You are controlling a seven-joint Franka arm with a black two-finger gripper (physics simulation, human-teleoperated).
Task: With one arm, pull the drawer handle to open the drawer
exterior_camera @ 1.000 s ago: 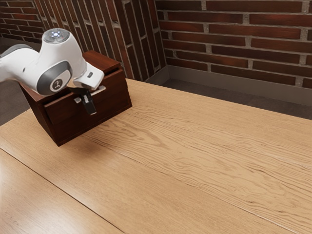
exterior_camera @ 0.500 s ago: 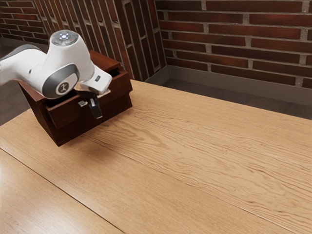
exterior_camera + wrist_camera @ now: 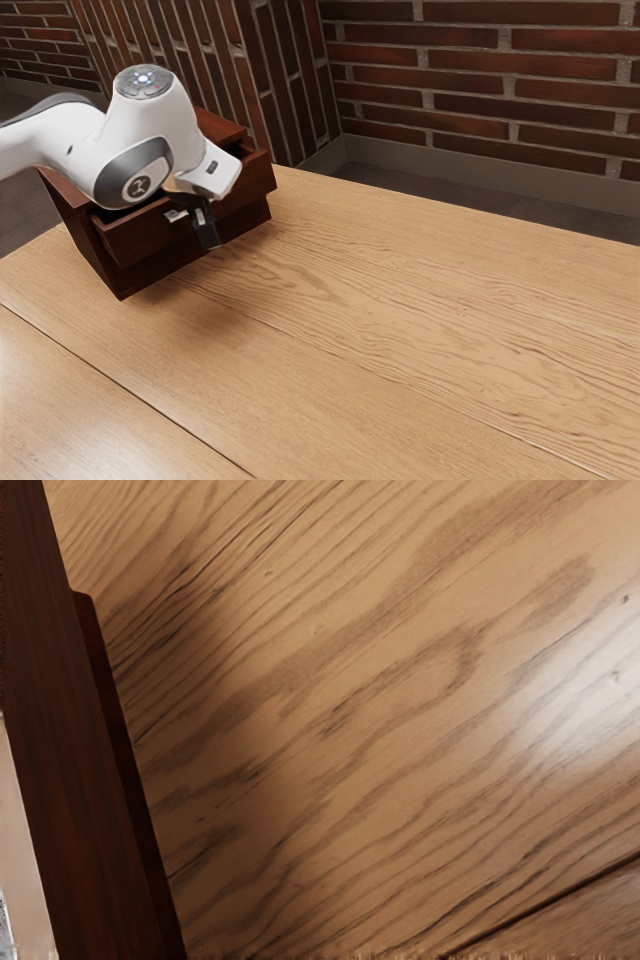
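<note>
The dark wooden cabinet (image 3: pixel 160 262) sat at the far left of the table (image 3: pixel 400 330) near the brick wall (image 3: pixel 480 80), its upper drawer (image 3: pixel 135 228) partly out, and the black gripper (image 3: pixel 206 230) hung at the drawer's pale handle (image 3: pixel 178 215), though whether it clenched that handle could not be told.

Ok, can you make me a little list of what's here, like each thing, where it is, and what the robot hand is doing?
place: wooden table, brick wall behind
box: dark wooden cabinet on the table, at the exterior view's left
drawer: upper one, pulled partly out
handle: pale bar on the drawer front
robot hand: black gripper at the handle, under the white arm
</note>
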